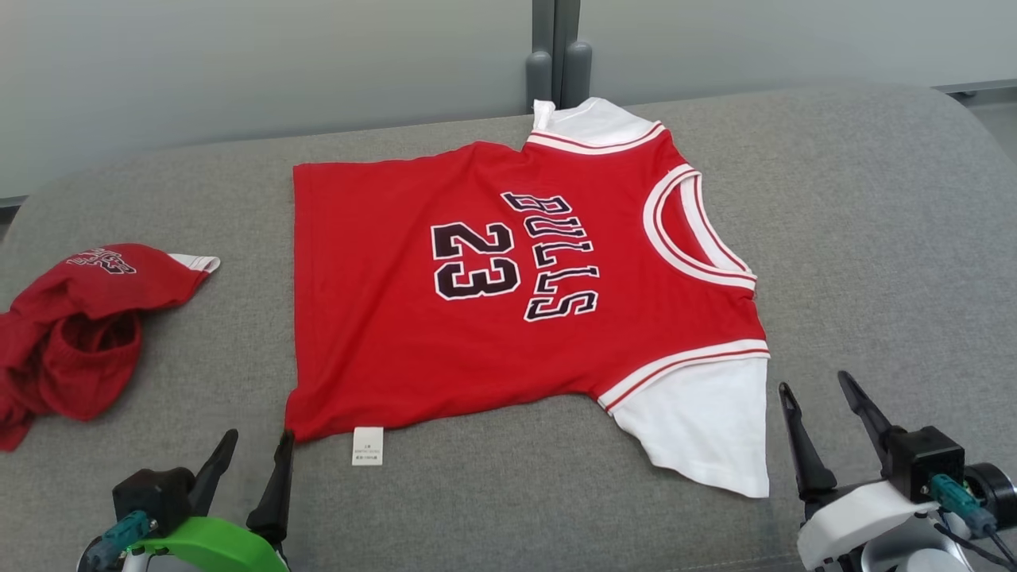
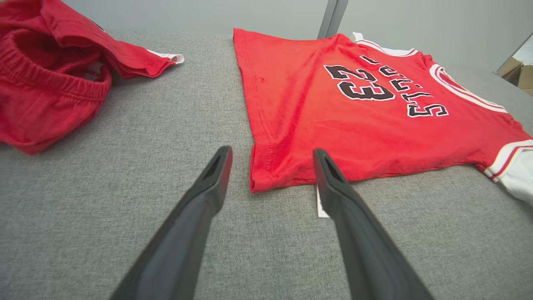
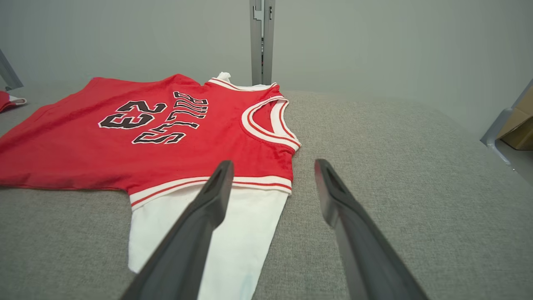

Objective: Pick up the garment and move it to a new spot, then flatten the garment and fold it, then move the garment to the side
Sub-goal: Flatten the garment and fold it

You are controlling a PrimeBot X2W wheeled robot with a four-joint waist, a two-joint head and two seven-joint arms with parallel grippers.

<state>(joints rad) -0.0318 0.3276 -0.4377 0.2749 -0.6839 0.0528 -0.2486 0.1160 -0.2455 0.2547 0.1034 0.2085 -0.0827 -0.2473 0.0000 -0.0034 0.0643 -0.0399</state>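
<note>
The garment is a red jersey with white sleeves, "BULLS 23" in black, spread flat on the grey cushion, neck toward the right. Its near hem corner lies just ahead of my left gripper, which is open and empty; that gripper sits at the lower left in the head view. My right gripper is open and empty beside the near white sleeve. In the right wrist view that gripper hovers over the sleeve's right edge.
A crumpled red pair of shorts lies at the far left of the cushion, also seen in the left wrist view. A white label sticks out from the jersey's near hem. A grey wall and post stand behind.
</note>
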